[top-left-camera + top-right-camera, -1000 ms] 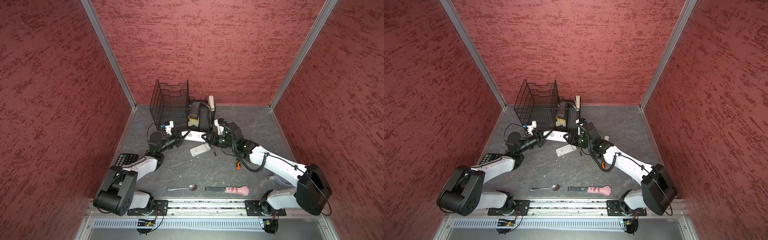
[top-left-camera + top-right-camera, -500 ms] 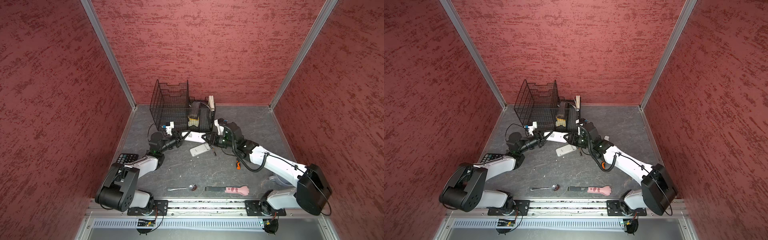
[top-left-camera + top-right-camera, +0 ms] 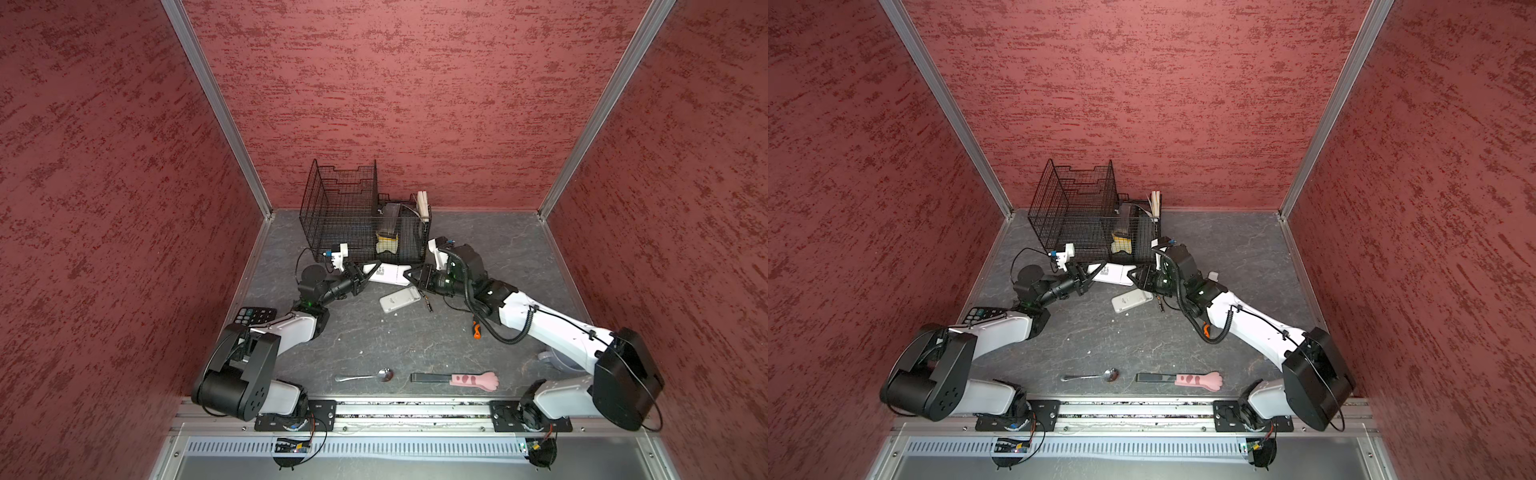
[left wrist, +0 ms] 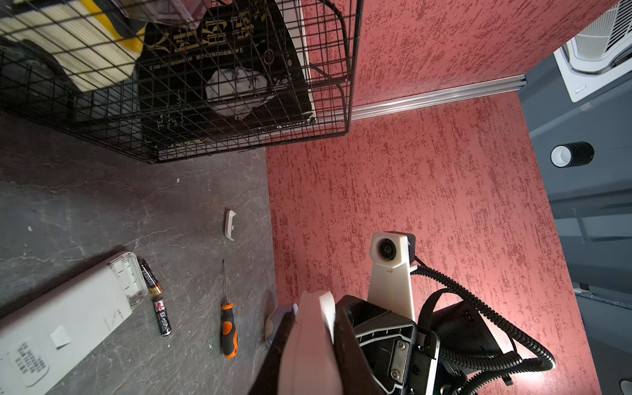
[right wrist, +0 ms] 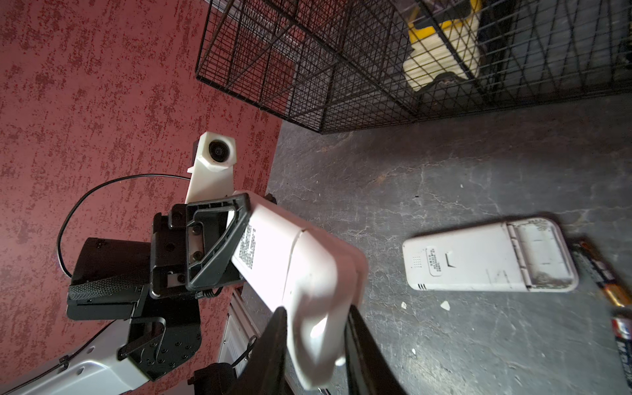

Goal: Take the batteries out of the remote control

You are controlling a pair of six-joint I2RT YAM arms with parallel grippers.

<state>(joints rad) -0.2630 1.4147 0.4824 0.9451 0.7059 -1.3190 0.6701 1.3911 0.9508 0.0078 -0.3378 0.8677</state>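
Note:
A white remote control (image 3: 390, 274) (image 3: 1113, 274) hangs above the table in front of the wire basket, back side showing. My left gripper (image 3: 372, 268) (image 4: 309, 328) is shut on one end. My right gripper (image 3: 411, 276) (image 5: 316, 309) is shut on the other end, one finger on each side. A second white remote (image 3: 400, 299) (image 5: 485, 254) lies face down on the table with its battery bay uncovered. Two batteries (image 4: 150, 277) (image 5: 595, 270), black with gold ends, lie end to end on the table beside that bay.
An orange-and-black screwdriver (image 4: 228, 328) (image 3: 476, 330) lies near the batteries, and a small white cover piece (image 4: 229, 224) beyond it. The black wire basket (image 3: 345, 216) stands just behind the grippers. A calculator (image 3: 255, 316), a spoon (image 3: 365, 377) and a pink paw-shaped tool (image 3: 457, 379) lie nearer the front.
My right gripper's jaws have narrowed onto the held remote's end. Both arms and the things on the table have stayed about where they were.

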